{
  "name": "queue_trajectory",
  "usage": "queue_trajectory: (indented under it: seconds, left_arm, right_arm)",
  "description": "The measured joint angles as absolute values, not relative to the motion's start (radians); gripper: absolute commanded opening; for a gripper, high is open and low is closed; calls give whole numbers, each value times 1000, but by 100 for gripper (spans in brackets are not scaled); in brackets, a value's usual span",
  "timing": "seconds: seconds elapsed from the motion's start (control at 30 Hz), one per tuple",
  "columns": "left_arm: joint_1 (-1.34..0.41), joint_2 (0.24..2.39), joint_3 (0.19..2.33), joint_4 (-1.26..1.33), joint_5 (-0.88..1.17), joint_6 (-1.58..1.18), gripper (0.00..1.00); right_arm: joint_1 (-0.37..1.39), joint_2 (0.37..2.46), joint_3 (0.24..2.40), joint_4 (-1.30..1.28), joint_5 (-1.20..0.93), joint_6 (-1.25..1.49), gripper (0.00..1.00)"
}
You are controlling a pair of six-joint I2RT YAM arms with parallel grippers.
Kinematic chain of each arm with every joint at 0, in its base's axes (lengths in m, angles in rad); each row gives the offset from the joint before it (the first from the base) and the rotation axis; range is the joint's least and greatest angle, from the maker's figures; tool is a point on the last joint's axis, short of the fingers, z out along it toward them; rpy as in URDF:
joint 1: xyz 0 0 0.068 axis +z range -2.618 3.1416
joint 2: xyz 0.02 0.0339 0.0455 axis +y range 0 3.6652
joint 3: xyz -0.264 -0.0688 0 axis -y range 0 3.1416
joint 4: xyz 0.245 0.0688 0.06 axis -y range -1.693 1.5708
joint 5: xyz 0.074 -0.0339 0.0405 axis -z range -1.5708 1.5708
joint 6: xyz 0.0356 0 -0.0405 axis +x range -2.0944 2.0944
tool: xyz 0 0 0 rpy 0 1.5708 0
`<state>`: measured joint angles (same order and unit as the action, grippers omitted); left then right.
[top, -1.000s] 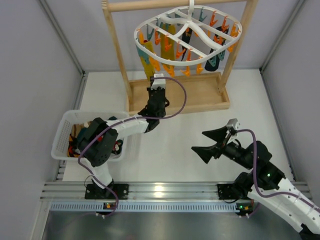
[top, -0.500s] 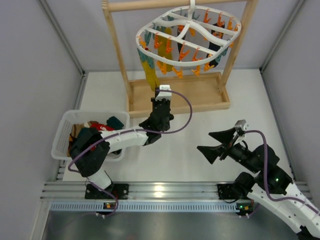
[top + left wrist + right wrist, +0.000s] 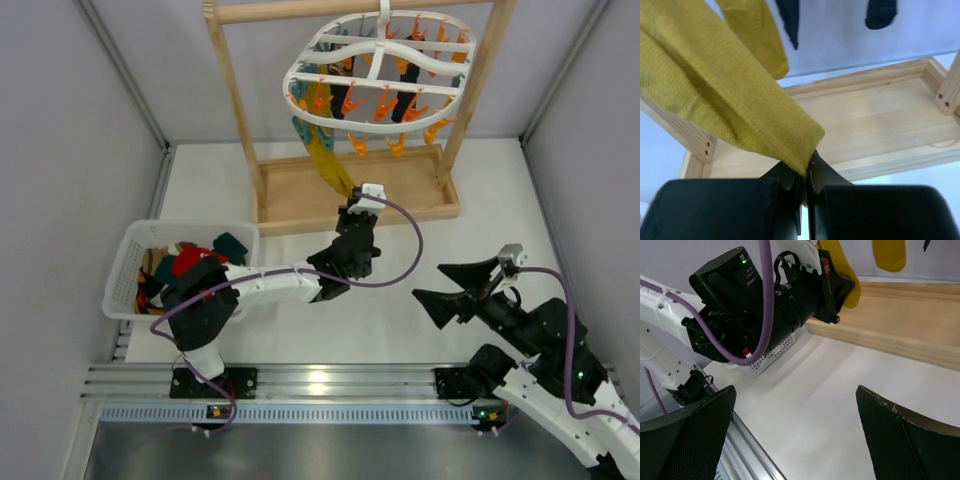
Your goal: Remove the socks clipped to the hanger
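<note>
Left gripper (image 3: 354, 200) (image 3: 806, 176) clenched on the lower end of a yellow sock (image 3: 328, 165) (image 3: 740, 110), jaws shut with the fabric pinched between them. Upper end of the sock clipped at the near-left rim of the hanger (image 3: 288, 82), itself hung from the rack (image 3: 300, 195) at the far side of the table (image 3: 400, 300).

Key relation: long axis of the sock slanted from the gripper up, far and left to its clip, apparently drawn straight rather than hanging limp. Likely next move: a pull along that same line, near and right and downward, away from the clip; judged risk, drag on the whole hanger instead of release at the clip.

Right gripper (image 3: 448, 288) (image 3: 795, 390) spread wide and holding nothing, raised over the near right of the table, well apart from the hanger; left arm clearly the nearer one.

Other socks on the hanger: dark ones (image 3: 405, 100) toward the far and right side, and a second yellow one (image 3: 752, 35) beside the held sock. Basket (image 3: 125, 265) at the near left, with red and dark fabric inside.
</note>
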<state>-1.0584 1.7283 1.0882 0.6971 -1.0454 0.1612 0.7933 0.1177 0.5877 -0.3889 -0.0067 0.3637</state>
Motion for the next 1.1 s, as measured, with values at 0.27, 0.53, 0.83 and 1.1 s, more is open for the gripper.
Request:
queue_trajectory:
  seconds: [0.27,0.53,0.83,1.1]
  left_arm:
    - [-1154,1826,1218,697,-1064,233,0]
    - [-1188,1913,1329,696,-1055,270,2]
    - [-1197,2041,1486,698,-1005,294,3]
    - [-1198,2171,1631,696,-947,326,5]
  right_arm:
    - [793,81,630,-458,43,366,99]
    - [793,46,698,-539,141,370,99]
    - [793,26,796,-637,229,366,99]
    - [793,51,903,-700,275,340,99]
